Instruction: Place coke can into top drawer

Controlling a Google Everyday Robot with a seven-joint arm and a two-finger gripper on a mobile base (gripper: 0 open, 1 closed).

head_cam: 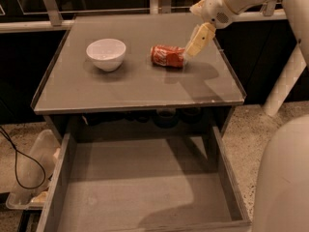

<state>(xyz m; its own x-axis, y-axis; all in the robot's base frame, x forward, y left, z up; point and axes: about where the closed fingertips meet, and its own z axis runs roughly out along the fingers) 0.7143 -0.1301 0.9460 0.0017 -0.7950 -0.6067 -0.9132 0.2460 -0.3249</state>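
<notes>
The coke can (167, 56) lies on its side on the grey tabletop (135, 81), right of centre. My gripper (192, 50) hangs from the white arm at the upper right, its cream fingers (199, 38) pointing down-left, with the tip right at the can's right end. The top drawer (140, 178) is pulled open below the tabletop, its flat grey bottom bare.
A white bowl (106, 53) stands on the tabletop left of the can. A clear plastic bin (34, 178) and a black cable (14, 163) are on the floor at the left. A white post (285, 76) stands at the right. A white robot part (285, 178) fills the lower right corner.
</notes>
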